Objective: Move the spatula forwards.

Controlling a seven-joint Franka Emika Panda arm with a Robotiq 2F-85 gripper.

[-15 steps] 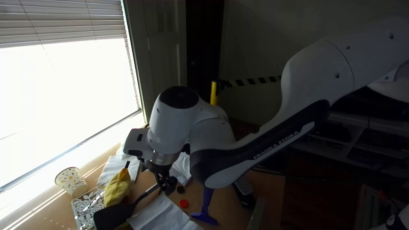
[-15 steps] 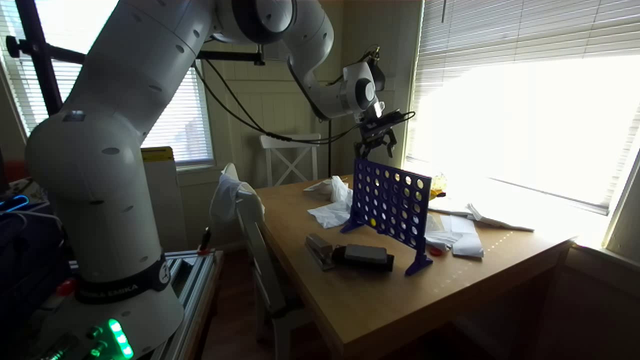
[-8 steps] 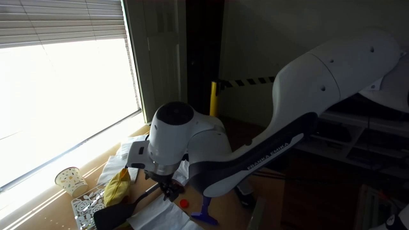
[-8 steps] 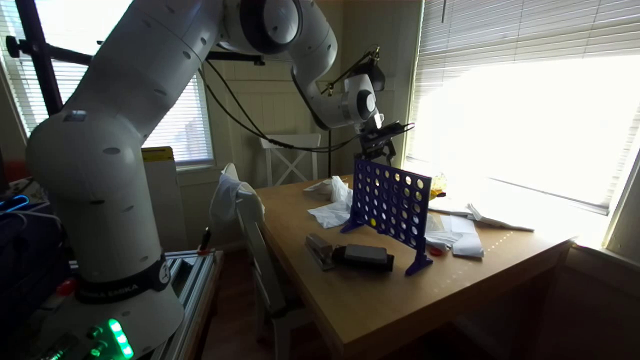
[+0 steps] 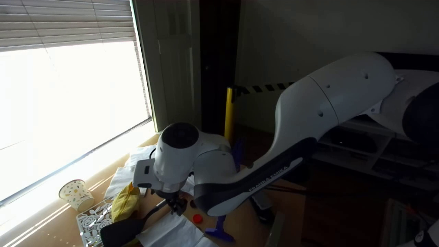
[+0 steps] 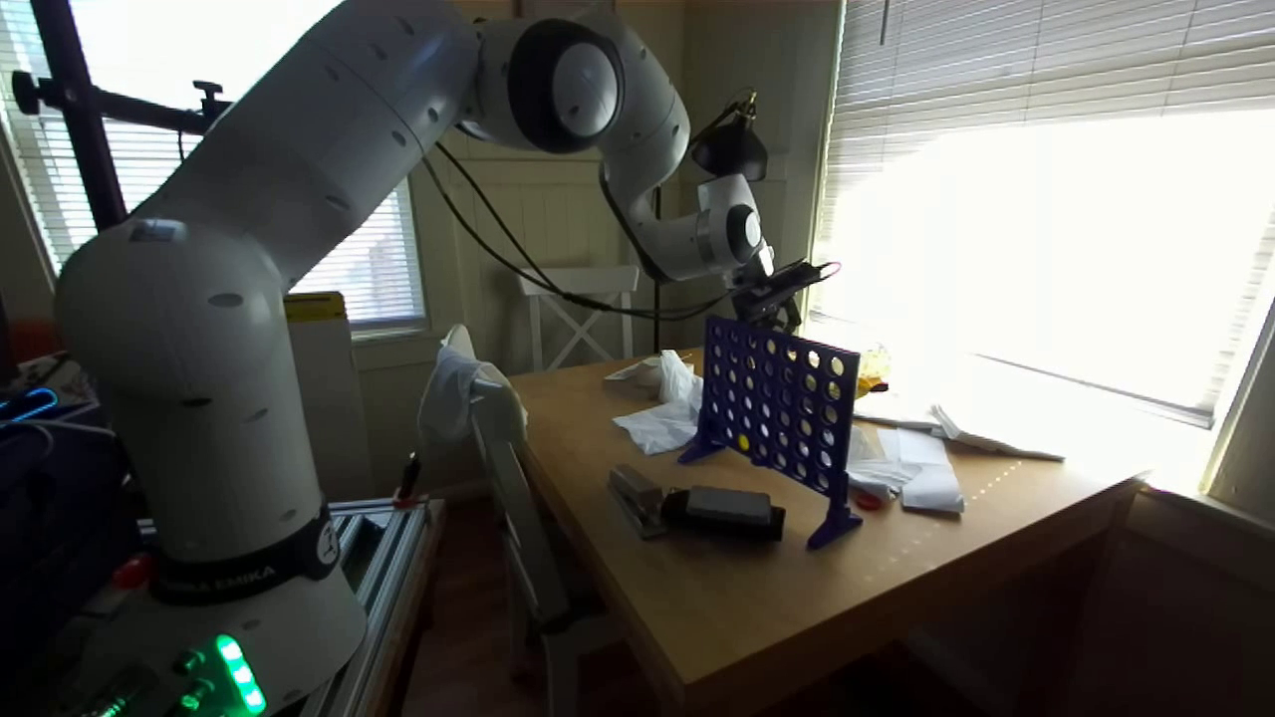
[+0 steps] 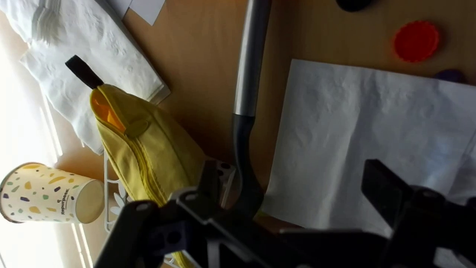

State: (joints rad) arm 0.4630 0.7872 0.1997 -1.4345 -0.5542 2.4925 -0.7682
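The empty claw (image 7: 292, 176) is spread wide; the sheet (image 7: 334, 149) beneath could be pinched with the spatula (image 7: 245, 98) by grasping too low.

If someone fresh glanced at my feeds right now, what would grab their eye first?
Probably the glaring white window beside the wooden table in an exterior view. Next, the upright purple-blue plastic grid with round holes standing on that table. In the wrist view, the bright yellow fabric zip pouch stands out, left of the black-and-metal spatula.
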